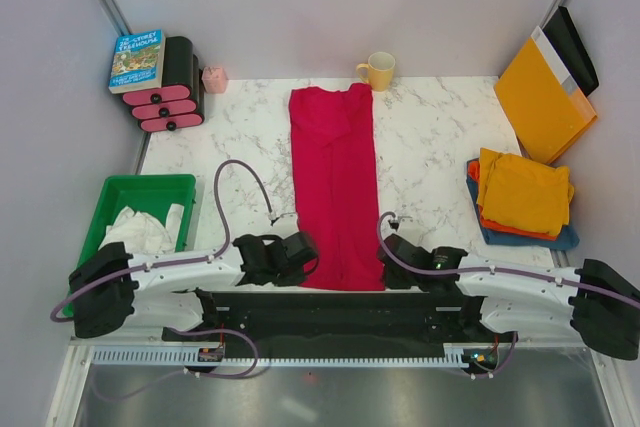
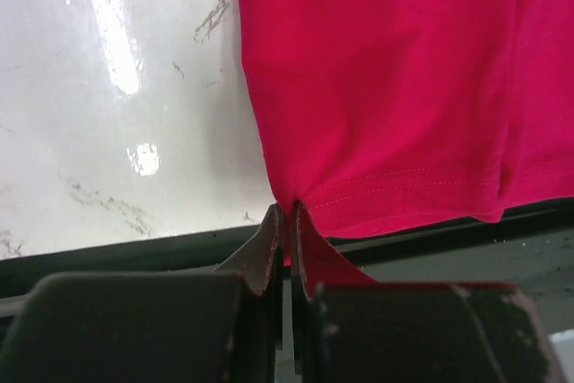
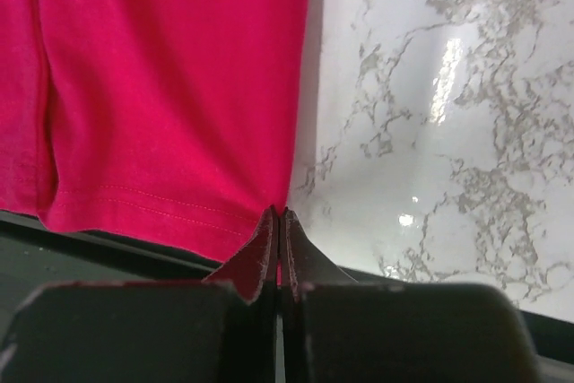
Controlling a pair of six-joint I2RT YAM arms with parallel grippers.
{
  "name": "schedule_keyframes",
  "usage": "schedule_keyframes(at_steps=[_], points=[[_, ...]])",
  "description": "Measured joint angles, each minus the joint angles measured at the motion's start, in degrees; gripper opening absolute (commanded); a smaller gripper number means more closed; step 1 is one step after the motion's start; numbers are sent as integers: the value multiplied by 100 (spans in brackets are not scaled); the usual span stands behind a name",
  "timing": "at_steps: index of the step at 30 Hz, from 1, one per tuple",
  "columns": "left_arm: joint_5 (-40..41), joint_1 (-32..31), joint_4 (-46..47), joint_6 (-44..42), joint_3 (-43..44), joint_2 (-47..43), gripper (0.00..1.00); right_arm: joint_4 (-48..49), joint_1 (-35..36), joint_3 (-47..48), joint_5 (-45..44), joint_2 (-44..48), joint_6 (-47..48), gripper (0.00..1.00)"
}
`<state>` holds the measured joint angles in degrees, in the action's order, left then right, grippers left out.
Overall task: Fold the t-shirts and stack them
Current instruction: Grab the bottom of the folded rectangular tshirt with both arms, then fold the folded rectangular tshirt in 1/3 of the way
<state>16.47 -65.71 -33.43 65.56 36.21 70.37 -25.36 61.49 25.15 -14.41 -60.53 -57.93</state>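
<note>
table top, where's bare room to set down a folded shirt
Two bare patches: one between the red shirt and the green bin, another between the red shirt and the folded pile. Crowded: far left corner by the book, right edge by the envelope, near edge, where the left gripper and right gripper pinch its hem.

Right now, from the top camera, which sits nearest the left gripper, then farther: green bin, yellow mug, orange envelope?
From the left gripper, pinching the red t-shirt:
1. green bin, to its left
2. yellow mug, far edge, middle
3. orange envelope, far right corner
</note>
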Motion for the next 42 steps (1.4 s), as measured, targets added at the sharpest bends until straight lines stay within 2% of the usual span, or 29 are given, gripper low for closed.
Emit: schedule_keyframes(at_steps=[10,19,24,32,42], points=[[295,-192,-809,0,188,-776,2,-872,693,1115,-684,-103,-203,0],[1084,-87,-1322,-463,1550,-750,2,-1169,501,2708,-1416,-881,330,0],[1252,503,-1268,-994,1928,-439,2,-1108,-103,3106,-1526,-1263,750,0],[979,2048,-527,-2159,1974,68,2,-623,-1504,3311,-1331,-1733,1464,0],[533,2892,122,-3139,2861,1484,2,-83,-2243,3866,-955,-2892,2028,0]])
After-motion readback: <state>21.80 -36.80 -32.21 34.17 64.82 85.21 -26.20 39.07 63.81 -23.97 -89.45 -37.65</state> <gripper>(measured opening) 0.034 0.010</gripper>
